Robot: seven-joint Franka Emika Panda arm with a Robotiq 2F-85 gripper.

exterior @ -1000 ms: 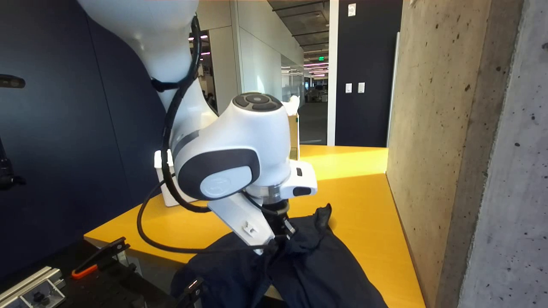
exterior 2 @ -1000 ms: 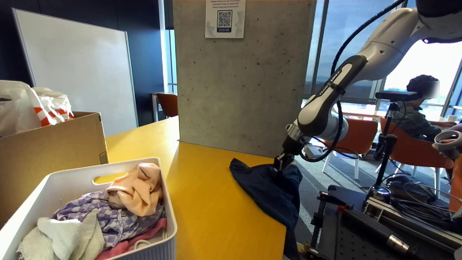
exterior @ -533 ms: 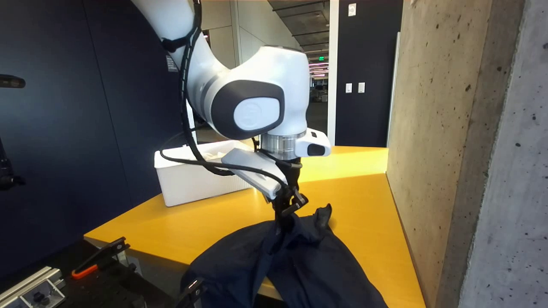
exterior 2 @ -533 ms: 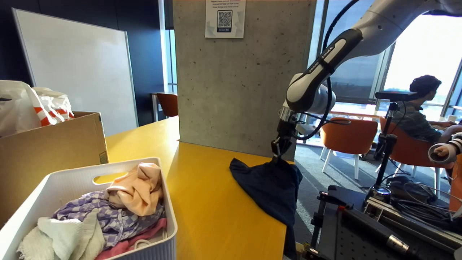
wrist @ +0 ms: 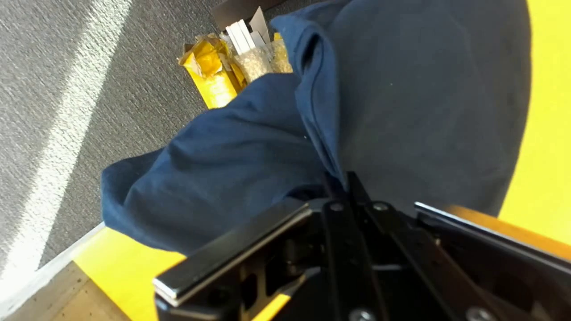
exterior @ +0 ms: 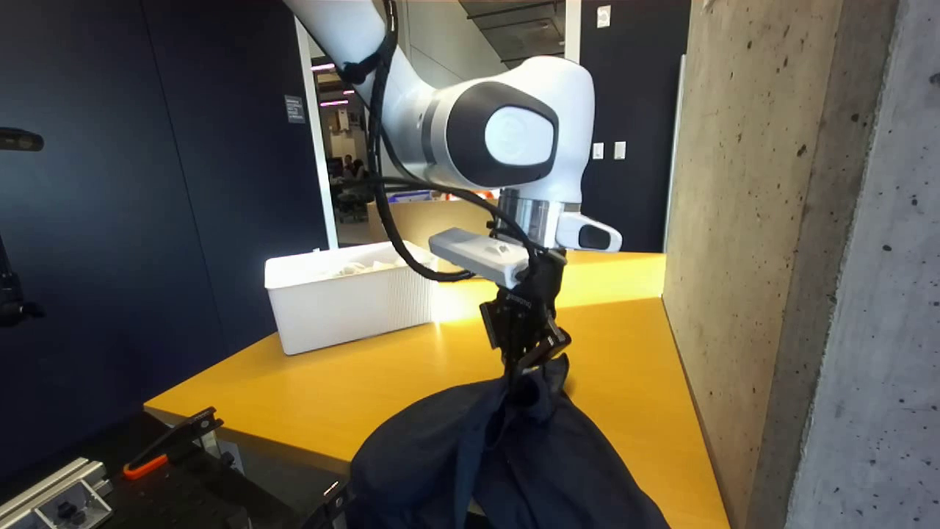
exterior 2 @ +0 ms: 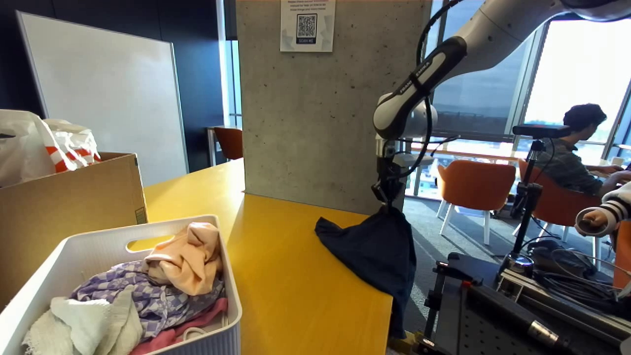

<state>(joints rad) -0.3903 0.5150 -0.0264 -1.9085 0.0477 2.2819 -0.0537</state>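
- Wrist view: the end effector (wrist: pixel 341 183) clenches a fold of the dark blue cloth (wrist: pixel 232 165).
- Both exterior views show the cloth rising to a peak beneath the end effector; the remainder lies on the yellow bench (exterior 2: pixel 296 276) and hangs over its edge facing the black platform (exterior 2: pixel 473 340).
- Concrete wall (exterior 2: pixel 325 123) rises along the bench's adjoining edge, near the cloth.
- White basket (exterior: pixel 345 312) stands by the opposite edge, holding peach fabric (exterior 2: pixel 190 256), purple checked fabric (exterior 2: pixel 143 291) and pale fabric (exterior 2: pixel 84 320).
- Cardboard box (exterior 2: pixel 74 217), white plastic bags (exterior 2: pixel 24 148) at its top, stands near the basket.
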